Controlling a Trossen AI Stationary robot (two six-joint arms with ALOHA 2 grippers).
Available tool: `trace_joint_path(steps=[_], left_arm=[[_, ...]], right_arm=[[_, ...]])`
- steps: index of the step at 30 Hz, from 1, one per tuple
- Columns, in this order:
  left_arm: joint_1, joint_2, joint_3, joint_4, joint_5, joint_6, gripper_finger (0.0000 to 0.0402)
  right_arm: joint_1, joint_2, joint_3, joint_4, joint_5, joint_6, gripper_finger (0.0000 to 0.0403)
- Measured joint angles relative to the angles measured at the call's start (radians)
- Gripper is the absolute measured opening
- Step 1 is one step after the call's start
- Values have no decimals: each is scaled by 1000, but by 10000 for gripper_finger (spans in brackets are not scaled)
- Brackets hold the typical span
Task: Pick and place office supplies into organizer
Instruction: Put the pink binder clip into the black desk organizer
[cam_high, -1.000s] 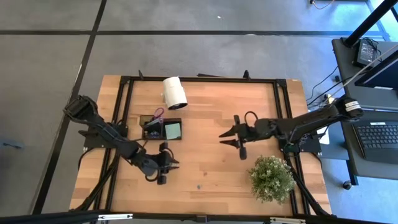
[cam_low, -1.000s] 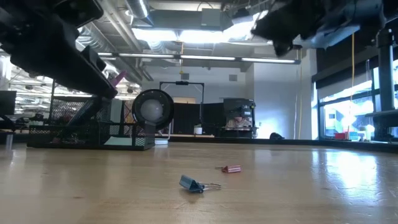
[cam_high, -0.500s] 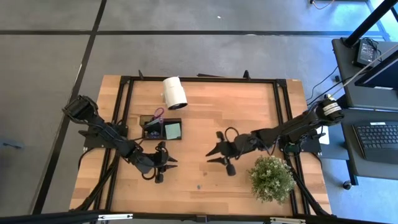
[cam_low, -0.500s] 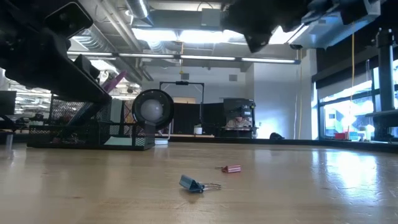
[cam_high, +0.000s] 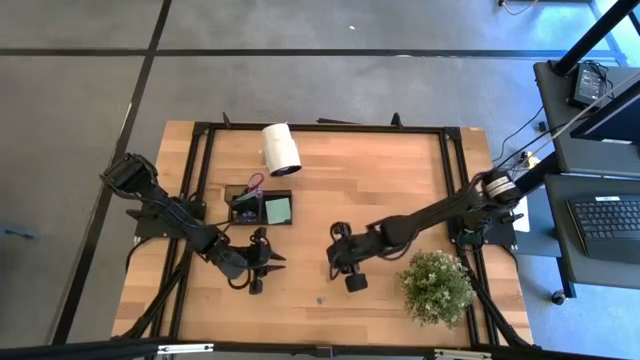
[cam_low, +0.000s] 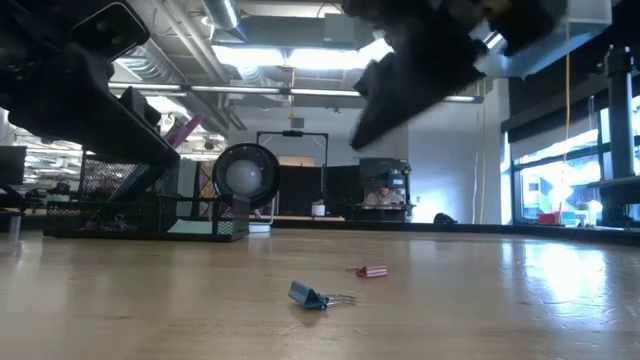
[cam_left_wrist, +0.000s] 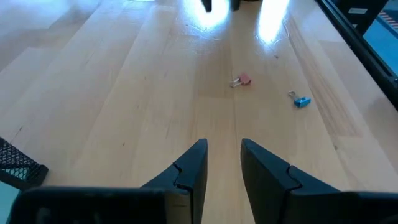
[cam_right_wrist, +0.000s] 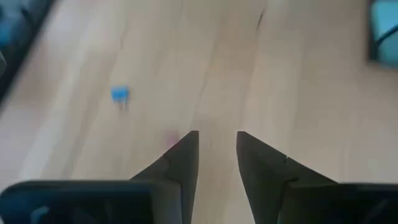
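Two small clips lie loose on the bare wood of the table (cam_high: 400, 180): a blue binder clip (cam_low: 311, 296), with its thin wire handles folded out to one side, and just beyond it a smaller pink clip (cam_low: 372, 271). In the high view they sit toward six o'clock on the table, the organizer (cam_high: 262, 207) well apart at about ten o'clock with scissors and a green sticky-note pad already inside. The right pincer (cam_right_wrist: 217, 163) hangs over the clips, fingers set a narrow gap apart and holding nothing. The left pincer (cam_left_wrist: 222, 171) waits at about eight o'clock, likewise slightly parted and empty. Both clips look light and hard, likely to skid on the smooth wood if nudged from one side. The blue one seems best taken across its solid folded body, not by the springy wire loops, which could twist away. The pink clip lies low and offers little to grip, so a squeeze from straight above seems safest.
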Motion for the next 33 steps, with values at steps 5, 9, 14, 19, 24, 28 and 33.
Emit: trace_joint_path(steps=[5, 9, 14, 19, 24, 28, 33], left_arm=[[0, 0, 0, -6, 7, -1, 90], [0, 0, 0, -7, 7, -3, 90], [0, 0, 0, -15, 7, -13, 90], [0, 0, 0, -15, 8, -26, 90], [0, 0, 0, -14, 8, -28, 90], [0, 0, 0, -15, 8, -28, 90], [0, 0, 0, -14, 8, -28, 90]], right_arm=[[23, 74, 98, -214, -2, -127, 113], [38, 102, 164, -295, -3, -155, 113], [36, 113, 207, -350, -4, 99, 113], [34, 115, 207, -334, -19, 473, 113], [31, 115, 207, -329, -94, 703, 113], [31, 115, 207, -339, -98, 765, 113], [25, 115, 207, -340, -78, 795, 113]])
